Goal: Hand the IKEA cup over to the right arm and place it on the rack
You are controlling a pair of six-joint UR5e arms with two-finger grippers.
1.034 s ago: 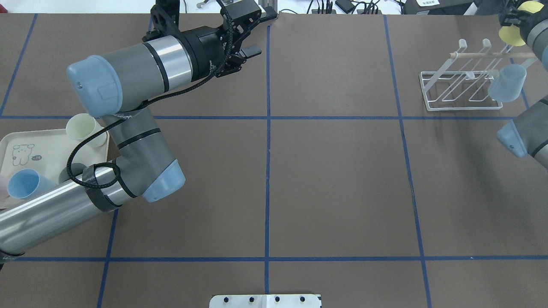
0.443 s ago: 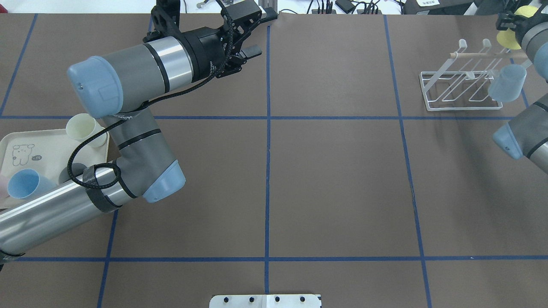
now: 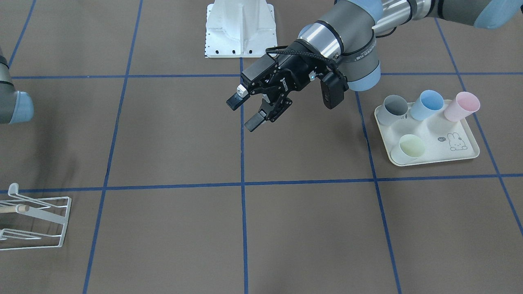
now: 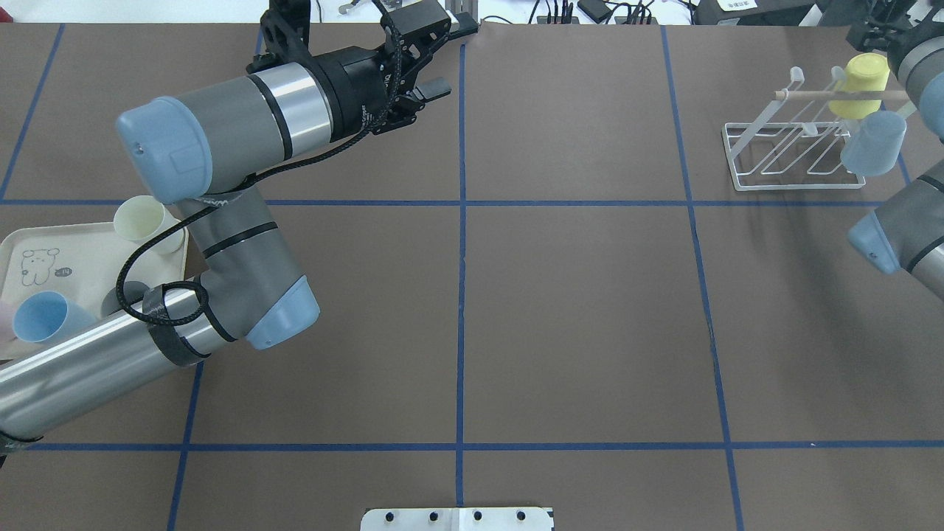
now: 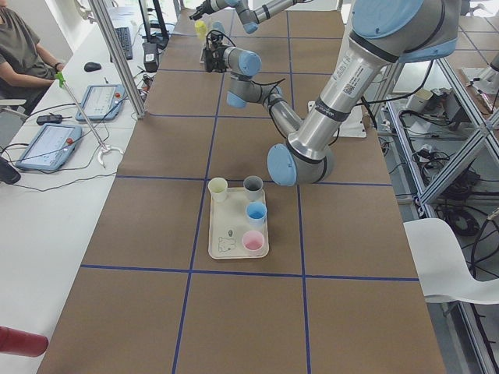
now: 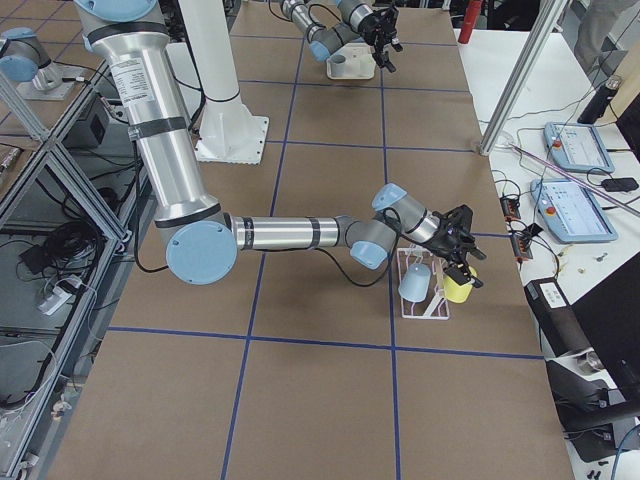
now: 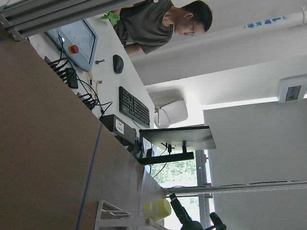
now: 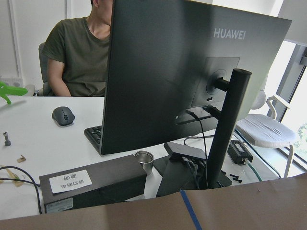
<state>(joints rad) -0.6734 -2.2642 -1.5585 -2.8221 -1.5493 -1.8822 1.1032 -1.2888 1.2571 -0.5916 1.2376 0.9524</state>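
Only part of the right gripper shows, at the far end of the rack, and its jaws are spread. It hangs just above the yellow cup; whether it touches the cup is unclear. That cup sits tilted on the rack, at the end on the robot's right, close by the wooden peg. Just beside it, nearer the robot, a pale cup hangs tilted on the same end. The rack stands in the far right square of the table. The right arm comes in over the table's right edge, its blue elbow cap near the rack.

Well apart from all this, the left gripper is spread wide and holds nothing. It hangs above the table over the middle blue tape line, on the far side from the robot. The left arm bends back from it toward the tray. Four cups stand on the tray: a grey cup, a blue cup and a pink cup in a row along the edge nearest the robot, and a cream cup alone at a far corner.

Beyond the table, a person in a dark green shirt sits at a white desk behind a monitor.
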